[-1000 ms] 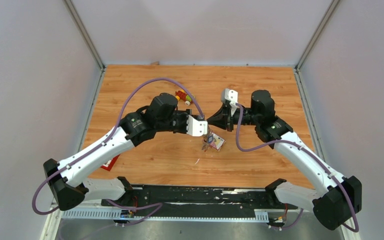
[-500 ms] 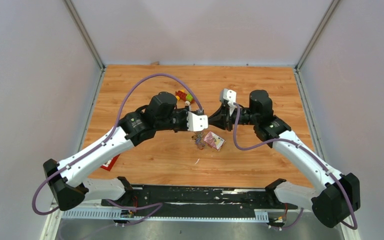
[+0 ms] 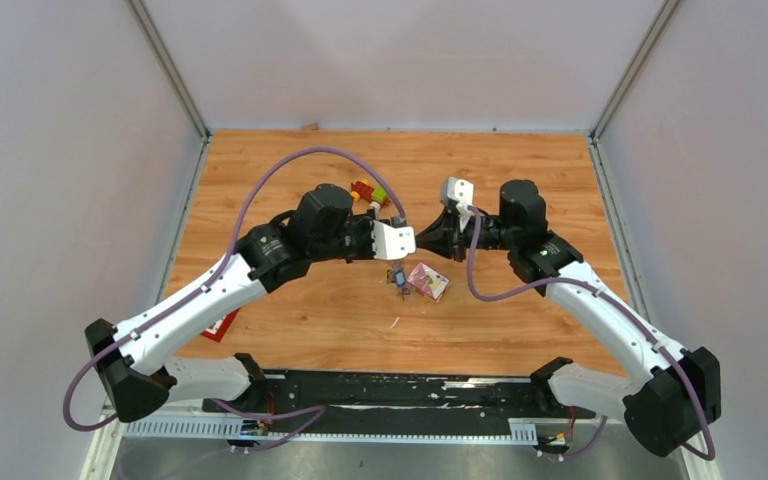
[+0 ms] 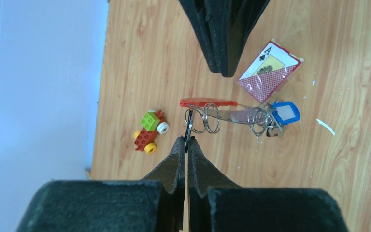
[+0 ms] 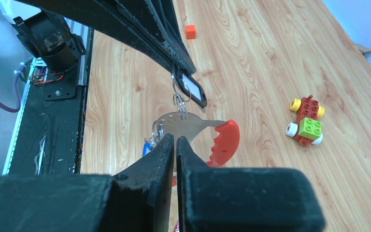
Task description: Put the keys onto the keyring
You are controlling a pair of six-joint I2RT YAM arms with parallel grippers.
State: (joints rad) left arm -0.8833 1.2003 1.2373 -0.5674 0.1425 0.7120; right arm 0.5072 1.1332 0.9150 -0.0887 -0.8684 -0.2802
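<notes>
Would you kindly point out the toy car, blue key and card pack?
toy car (image 4: pixel 148 135), left wrist view, its red body.
blue key (image 4: pixel 286 112), left wrist view, plastic head.
card pack (image 4: pixel 269 72), left wrist view, front face.

High rear view over the whole table (image 3: pixel 360 320); two close, opposed wrist views, toy car (image 4: pixel 150 131) in both.

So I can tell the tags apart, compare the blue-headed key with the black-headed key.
Colour: the blue-headed key has a blue head, the black-headed key a black one. Hold: the left gripper pinches the black-headed key, while the blue-headed key hangs ungripped at the far end of the keyring. Both heads have a pale centre panel.
</notes>
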